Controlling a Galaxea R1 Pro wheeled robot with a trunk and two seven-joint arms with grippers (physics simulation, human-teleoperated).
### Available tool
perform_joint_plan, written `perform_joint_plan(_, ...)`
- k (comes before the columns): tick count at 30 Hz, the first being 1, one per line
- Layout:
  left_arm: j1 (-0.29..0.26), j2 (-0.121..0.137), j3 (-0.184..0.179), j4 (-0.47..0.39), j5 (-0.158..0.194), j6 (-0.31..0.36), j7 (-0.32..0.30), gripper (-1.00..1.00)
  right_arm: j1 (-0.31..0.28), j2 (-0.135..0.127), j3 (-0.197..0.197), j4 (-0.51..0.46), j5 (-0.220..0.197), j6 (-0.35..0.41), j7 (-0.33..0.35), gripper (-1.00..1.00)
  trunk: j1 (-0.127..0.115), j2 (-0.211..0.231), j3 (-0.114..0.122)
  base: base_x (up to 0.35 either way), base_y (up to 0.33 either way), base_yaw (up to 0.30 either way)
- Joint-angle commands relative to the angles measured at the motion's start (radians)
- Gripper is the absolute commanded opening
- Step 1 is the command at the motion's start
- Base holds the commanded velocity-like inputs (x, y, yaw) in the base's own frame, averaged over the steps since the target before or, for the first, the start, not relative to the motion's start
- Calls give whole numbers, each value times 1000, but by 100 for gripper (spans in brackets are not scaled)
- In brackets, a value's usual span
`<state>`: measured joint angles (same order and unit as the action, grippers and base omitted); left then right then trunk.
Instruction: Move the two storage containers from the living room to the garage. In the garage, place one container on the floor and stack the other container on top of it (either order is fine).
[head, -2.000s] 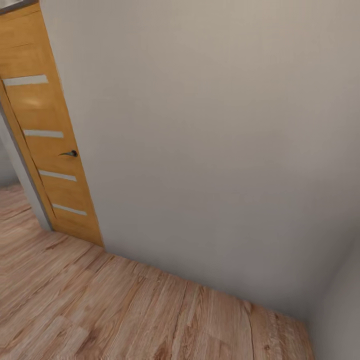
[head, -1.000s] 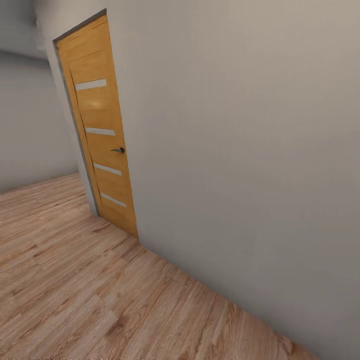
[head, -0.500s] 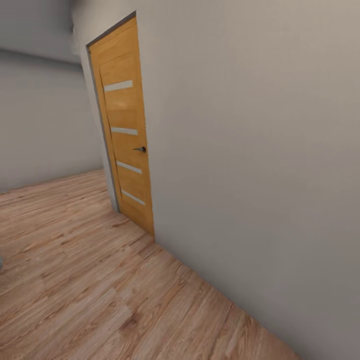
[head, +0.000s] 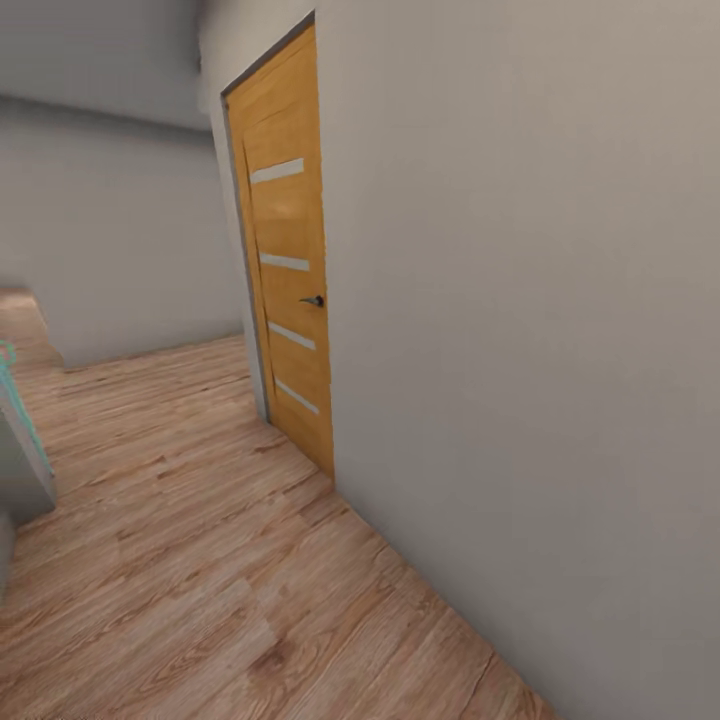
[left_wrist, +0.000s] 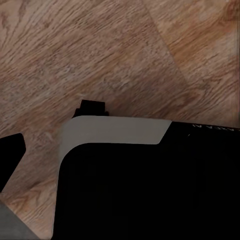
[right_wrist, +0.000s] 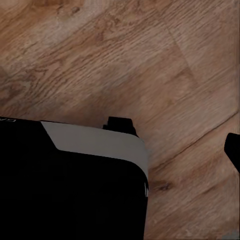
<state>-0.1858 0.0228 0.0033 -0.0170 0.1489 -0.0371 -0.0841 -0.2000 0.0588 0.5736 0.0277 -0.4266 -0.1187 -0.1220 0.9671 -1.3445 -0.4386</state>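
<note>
Door (head: 288, 260) showing honey-orange wood, crossed by four pale frosted stripes; handle (head: 314, 300) showing dark; frame edge (head: 247, 280) showing grey. Wall (head: 520, 300) beside door showing plain off-white, shading greyer toward far wall (head: 110, 230). Plank floor (head: 200, 560) showing light brown with darker grain streaks and knots. Grey object with teal edge (head: 20, 430) showing at head view's left. Robot base (left_wrist: 150, 190) showing black with light grey band in both wrist views, over same brown wood grain.

One orange wooden door (head: 285, 250) with four pale horizontal glass strips (head: 277, 170) and one dark lever handle (head: 313, 300), at twelve o'clock; one light wood-plank floor (head: 200, 560).
</note>
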Motion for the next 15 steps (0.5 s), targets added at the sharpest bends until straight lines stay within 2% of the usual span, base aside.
perform_joint_plan(1, -1, 0, 0, 2, 9, -3, -5, 100, -1, 1, 8, 3, -9, -6, -1, 100, 0, -1, -1, 242, -174, 270)
perform_joint_plan(15, -1, 0, 0, 2, 9, -3, -5, 100, -1, 1, 8, 3, -9, -6, -2, 100, 0, -1, -1, 290, -90, 270)
